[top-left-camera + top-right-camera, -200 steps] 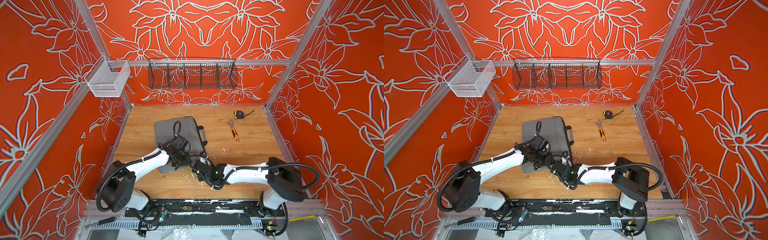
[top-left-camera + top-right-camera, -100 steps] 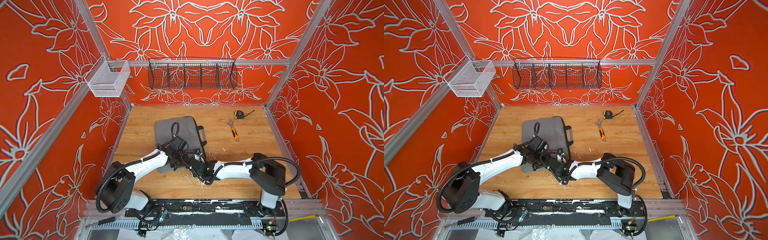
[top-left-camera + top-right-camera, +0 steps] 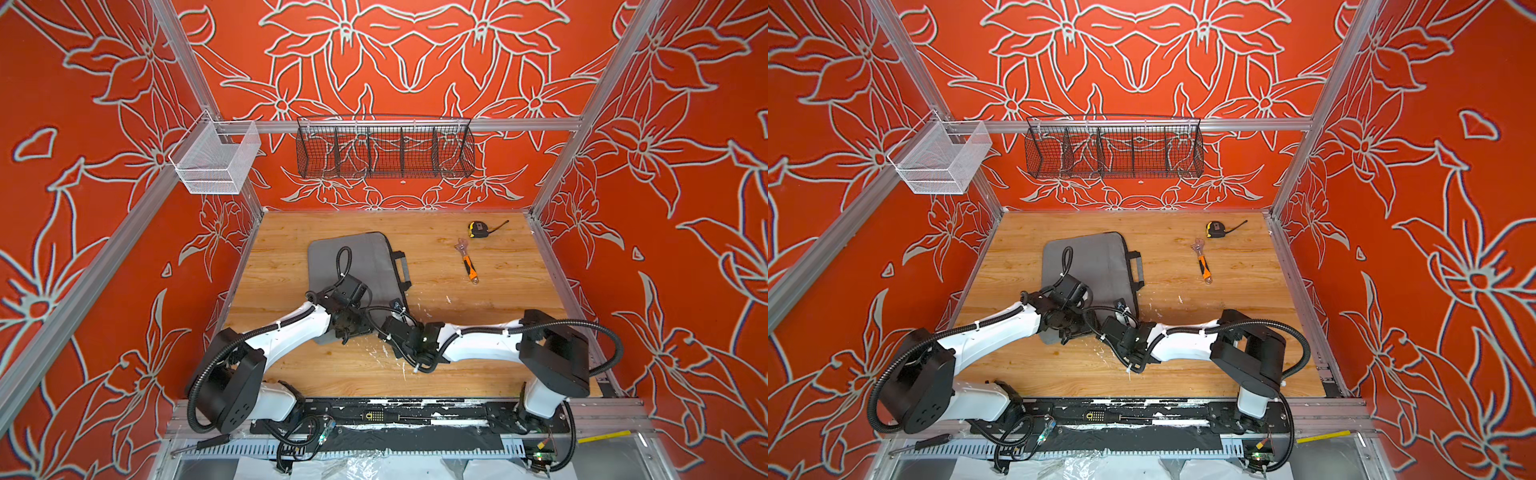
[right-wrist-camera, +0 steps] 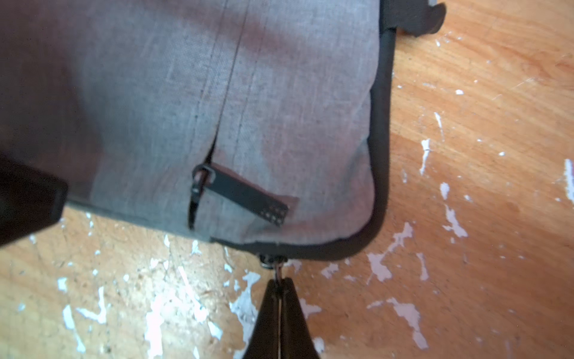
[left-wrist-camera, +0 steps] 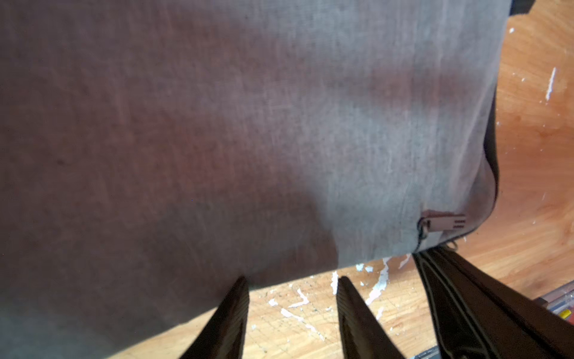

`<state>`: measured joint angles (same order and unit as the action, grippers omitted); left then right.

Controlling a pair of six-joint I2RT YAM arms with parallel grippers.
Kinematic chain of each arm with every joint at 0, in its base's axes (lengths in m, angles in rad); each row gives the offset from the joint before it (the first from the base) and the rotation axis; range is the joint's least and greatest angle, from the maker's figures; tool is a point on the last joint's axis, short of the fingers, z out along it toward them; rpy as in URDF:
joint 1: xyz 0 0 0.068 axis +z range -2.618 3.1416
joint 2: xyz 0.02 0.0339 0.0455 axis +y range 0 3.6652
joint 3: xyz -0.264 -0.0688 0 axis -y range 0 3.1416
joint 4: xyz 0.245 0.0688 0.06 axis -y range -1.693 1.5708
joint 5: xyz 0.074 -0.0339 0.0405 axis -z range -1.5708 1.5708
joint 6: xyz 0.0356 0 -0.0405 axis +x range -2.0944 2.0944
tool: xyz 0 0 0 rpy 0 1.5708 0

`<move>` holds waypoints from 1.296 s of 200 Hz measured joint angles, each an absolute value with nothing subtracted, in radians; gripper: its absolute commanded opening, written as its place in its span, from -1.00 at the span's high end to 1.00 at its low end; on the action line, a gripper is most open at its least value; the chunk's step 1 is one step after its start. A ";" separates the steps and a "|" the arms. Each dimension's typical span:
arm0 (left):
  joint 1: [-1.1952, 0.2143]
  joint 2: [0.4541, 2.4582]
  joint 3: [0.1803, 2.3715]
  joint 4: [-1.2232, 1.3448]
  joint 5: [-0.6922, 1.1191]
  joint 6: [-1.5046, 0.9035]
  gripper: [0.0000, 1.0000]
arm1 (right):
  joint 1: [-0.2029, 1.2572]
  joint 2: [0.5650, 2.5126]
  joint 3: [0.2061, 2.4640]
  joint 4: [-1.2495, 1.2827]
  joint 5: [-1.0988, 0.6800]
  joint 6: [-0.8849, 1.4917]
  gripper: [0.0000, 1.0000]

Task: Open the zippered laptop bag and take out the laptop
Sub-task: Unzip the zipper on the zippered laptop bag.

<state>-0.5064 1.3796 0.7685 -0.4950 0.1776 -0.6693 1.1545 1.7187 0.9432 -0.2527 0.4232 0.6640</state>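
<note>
The grey laptop bag (image 3: 365, 266) (image 3: 1096, 266) lies flat on the wooden table, its black handle toward the right. The laptop is hidden. My right gripper (image 4: 281, 279) is shut on the small metal zipper pull (image 4: 277, 269) of the edge zipper at the bag's near right corner (image 4: 369, 236). A second, flat dark pull (image 4: 245, 195) lies on the front pocket. My left gripper (image 5: 292, 278) is open at the bag's near edge (image 5: 248, 124): one fingertip (image 5: 240, 286) touches the fabric, the other is over bare wood. Nothing is between its fingers.
A yellow-black tape measure (image 3: 478, 228) and an orange-handled wrench (image 3: 467, 262) lie at the back right of the table. A black wire basket (image 3: 384, 149) hangs on the back wall and a white mesh basket (image 3: 214, 160) on the left rail.
My right gripper has shut on the zipper pull at the bag's near right corner. The right arm swung in leftward and then back out. The left arm has shifted slightly left and toward the near side.
</note>
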 measured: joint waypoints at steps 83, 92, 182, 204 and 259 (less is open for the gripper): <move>-0.490 1.392 0.754 -0.470 0.184 -0.645 0.04 | 1.069 1.708 0.911 -0.215 0.365 0.514 1.00; -0.490 1.390 0.748 -0.461 0.183 -0.642 0.04 | 1.053 1.703 0.905 -0.208 0.354 0.492 1.00; -0.493 1.252 0.672 -0.451 0.172 -0.480 0.01 | 0.927 1.665 0.825 -0.088 0.105 0.193 1.00; -0.521 1.109 0.639 -0.443 0.132 -0.405 -0.01 | 0.915 1.632 0.795 -0.066 0.052 0.152 1.00; -0.784 0.911 0.454 -0.179 0.013 -0.130 -0.02 | 0.829 1.551 0.771 -0.038 -0.124 0.117 1.00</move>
<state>-0.7837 0.9108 0.4541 -0.1791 0.0128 -0.1303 0.8288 1.5513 0.7708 -0.0383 -0.1238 0.1165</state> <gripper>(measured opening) 0.509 0.048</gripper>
